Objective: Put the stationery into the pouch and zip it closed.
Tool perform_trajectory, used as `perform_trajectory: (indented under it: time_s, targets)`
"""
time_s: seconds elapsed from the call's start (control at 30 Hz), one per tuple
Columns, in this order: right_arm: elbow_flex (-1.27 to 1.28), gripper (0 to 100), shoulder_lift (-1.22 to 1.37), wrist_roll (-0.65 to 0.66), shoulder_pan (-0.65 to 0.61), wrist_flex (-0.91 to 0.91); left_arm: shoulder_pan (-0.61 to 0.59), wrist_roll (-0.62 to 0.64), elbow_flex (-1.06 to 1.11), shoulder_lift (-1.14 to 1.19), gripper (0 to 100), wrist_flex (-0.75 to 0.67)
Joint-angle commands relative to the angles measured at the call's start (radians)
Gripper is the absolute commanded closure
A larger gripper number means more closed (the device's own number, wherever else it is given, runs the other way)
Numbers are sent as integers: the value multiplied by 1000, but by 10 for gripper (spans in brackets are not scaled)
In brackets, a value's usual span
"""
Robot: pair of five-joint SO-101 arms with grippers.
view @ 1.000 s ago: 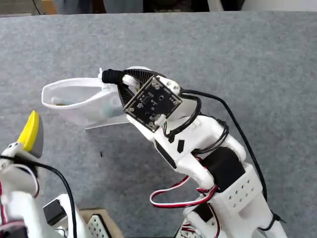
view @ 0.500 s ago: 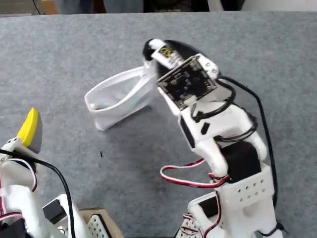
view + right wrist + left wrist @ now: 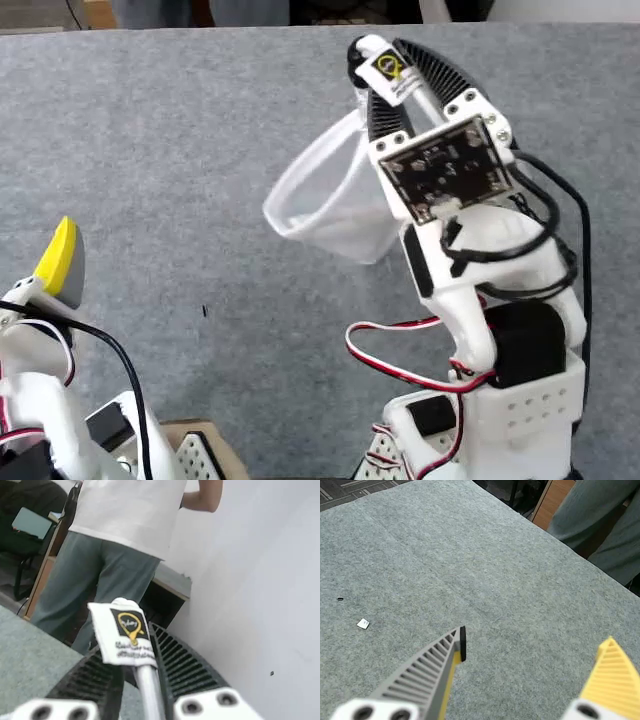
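**High view.** The pouch (image 3: 325,200) is a thin white mesh bag. It hangs off the table (image 3: 150,130) from the right gripper (image 3: 383,72), which is clamped on one end of its rim over the far side of the table. The mouth gapes open toward the left arm. What lies inside cannot be made out. The walls keep their rounded shape, so the pouch is judged light and soft but with some stiffness. A grip on the wall would likely collapse the mouth. The firmer hold is probably at the rim ends or the zip line, with a second hold opposite for zipping. The left gripper (image 3: 62,262) stands at the near left edge, well apart from the pouch.

**Left wrist view.** The left gripper (image 3: 536,642) has its fingers spread wide with nothing between them, above bare table.

**Right wrist view.** The right gripper (image 3: 137,647) is closed on the pouch's end, and its white label (image 3: 125,632) stands up between the jaws.

**Change.** One second earlier the pouch rested on the table, farther left. It has since been lifted and carried right and toward the far edge, and the mouth still faces upward. The left gripper has not shifted.
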Motion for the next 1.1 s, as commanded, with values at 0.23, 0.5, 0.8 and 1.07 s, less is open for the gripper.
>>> perform_trajectory:
  time_s: [0.23,0.5,0.8,1.07]
  targets:
    - [-41,986,-28,-2,-161,46,1,-8,1,-3,596,-20]
    - [53,986,-30,-147,-302,57,1,-8,2,-3,596,-20]
    - [67,986,-28,-273,-485,172,1,-8,183,-3,596,-106]
    - [68,986,-21,-338,-589,169,90,-121,367,-3,596,-258]
